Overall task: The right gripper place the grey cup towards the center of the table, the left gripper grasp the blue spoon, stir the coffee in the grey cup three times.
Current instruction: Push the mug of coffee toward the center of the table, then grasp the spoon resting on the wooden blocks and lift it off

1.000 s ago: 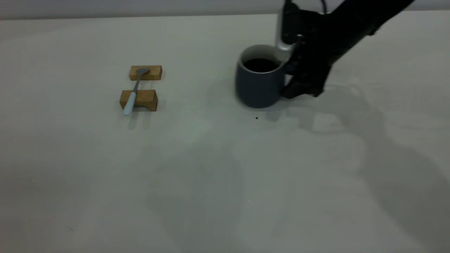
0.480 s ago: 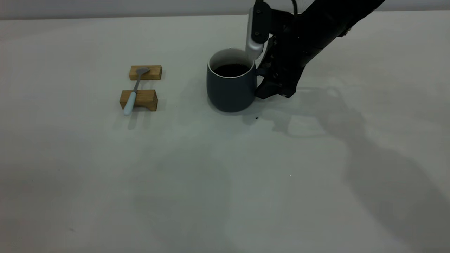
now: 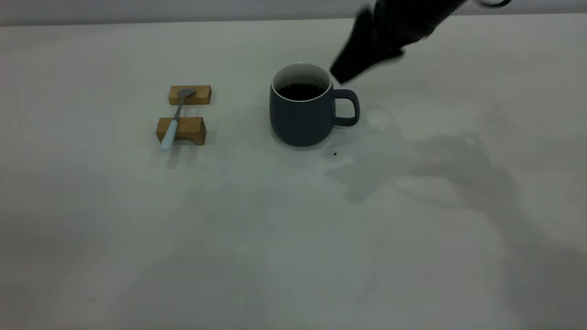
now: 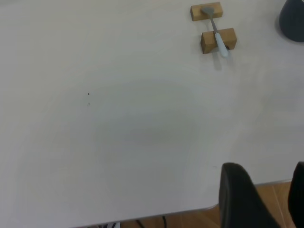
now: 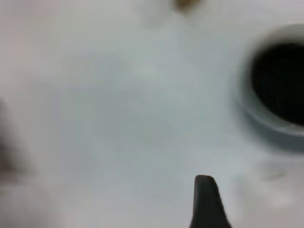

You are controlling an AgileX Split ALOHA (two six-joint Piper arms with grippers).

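Exterior view — grey cup [image 3: 300,120] standing free on table [image 3: 293,220], right tool [image 3: 341,73] blurred above its handle, grip unreadable, left tool [image 4: 266,199] spread, empty.

Dim, even overhead light, soft broad shadows across the bench [image 3: 229,220], right gripper [image 3: 348,68] smeared by motion blur, right wrist view heavily blurred throughout

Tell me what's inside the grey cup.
The grey cup holds dark coffee, its surface below the white rim. Nothing sticks out of it. Anything under the surface, including the cup's bottom, is hidden.
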